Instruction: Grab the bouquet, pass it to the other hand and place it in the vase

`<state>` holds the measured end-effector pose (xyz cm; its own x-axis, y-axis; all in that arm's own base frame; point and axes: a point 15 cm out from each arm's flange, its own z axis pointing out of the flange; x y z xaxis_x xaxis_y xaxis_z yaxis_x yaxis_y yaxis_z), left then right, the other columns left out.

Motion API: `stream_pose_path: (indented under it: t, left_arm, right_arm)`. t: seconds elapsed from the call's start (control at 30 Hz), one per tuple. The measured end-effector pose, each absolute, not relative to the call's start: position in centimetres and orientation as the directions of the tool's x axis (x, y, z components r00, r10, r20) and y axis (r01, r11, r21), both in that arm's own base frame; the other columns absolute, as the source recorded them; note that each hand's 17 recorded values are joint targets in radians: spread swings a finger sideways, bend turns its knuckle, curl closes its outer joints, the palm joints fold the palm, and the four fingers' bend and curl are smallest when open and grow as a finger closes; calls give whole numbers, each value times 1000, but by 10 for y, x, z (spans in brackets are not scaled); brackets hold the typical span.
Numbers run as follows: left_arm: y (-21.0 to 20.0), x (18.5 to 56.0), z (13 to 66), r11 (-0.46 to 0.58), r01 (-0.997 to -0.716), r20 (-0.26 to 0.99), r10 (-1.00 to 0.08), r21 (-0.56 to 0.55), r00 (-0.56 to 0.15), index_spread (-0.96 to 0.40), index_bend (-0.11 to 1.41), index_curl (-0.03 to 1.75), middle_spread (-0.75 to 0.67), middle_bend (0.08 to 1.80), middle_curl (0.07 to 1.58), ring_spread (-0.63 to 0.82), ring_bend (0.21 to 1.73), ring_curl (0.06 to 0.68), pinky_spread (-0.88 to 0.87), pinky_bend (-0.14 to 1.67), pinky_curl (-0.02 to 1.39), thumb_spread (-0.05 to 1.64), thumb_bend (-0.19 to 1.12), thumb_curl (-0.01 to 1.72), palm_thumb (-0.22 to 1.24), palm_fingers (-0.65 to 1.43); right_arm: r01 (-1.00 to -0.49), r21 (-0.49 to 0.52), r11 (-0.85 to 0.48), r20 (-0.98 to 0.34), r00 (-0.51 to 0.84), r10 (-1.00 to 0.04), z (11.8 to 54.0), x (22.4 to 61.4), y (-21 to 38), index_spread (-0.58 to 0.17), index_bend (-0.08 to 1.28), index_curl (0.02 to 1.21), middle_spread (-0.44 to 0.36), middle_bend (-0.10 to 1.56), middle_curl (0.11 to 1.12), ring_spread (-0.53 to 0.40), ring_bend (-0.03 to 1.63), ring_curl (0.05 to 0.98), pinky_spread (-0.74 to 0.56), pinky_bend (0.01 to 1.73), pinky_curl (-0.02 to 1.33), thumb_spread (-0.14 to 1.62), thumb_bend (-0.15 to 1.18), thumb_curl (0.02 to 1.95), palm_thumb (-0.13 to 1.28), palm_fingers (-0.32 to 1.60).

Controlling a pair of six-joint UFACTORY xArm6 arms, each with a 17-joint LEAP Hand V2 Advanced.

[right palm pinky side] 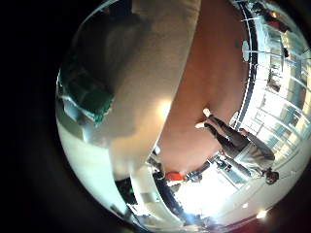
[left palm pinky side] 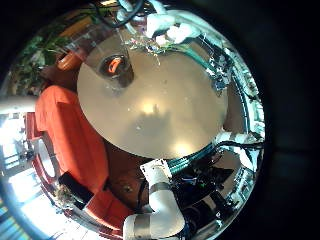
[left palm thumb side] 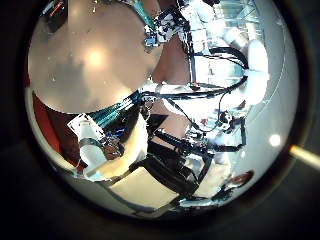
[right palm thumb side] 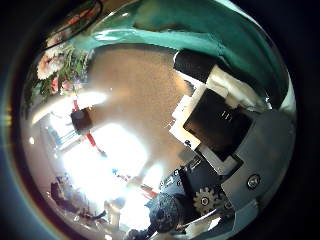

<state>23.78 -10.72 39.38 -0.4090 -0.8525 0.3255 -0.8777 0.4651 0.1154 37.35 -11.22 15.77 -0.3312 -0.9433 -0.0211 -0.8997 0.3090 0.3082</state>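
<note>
A vase [left palm pinky side: 115,68] stands on the round desk [left palm pinky side: 165,110]; bouquet [right palm thumb side: 62,66] is held in the right hand; the left hand's grip can't be told.

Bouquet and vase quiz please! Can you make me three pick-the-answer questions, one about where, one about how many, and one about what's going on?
1. Where is the vase?
A. on the round table
B. on the floor
C. in a robot hand

2. How many vases are there?
A. three
B. one
C. none

3. What is holding the bouquet?
A. the right robot hand
B. a person
C. nothing

Answers:
1 A: the vase stands on the round table, near its edge.
2 B: only one vase shows on the table.
3 A: the bouquet is held in the right robot hand.
</note>
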Motion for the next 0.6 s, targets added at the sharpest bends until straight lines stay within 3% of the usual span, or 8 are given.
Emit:
stream_pose_path:
  t: [0.27,0.43,0.6]
  left_arm:
    - [-106,238,396,464,-879,324,-853,110,-410,104,172,330,402,193,335,548,430,205,507,196,315,1104,-22,335,400,105]
    - [-103,240,399,456,-884,325,-855,103,-404,103,170,329,402,194,334,548,428,203,506,197,317,1104,-22,335,400,107]
    - [-104,245,406,452,-888,324,-855,86,-404,103,170,328,402,194,333,546,431,205,506,196,318,1104,-22,335,400,108]
  right_arm:
    - [-928,182,325,-30,-336,-942,200,396,-120,-375,991,887,-230,1220,809,-240,1358,623,-274,1355,613,873,68,637,1123,1177]
    - [-940,-53,337,-42,-335,-941,271,415,-132,-334,1078,932,-202,1291,841,-222,1412,663,-228,1379,664,859,65,707,1140,1147]
    - [-928,-200,316,-115,-298,-948,334,411,-125,-302,1110,947,-175,1326,848,-208,1442,683,-205,1373,702,855,70,774,1162,1132]
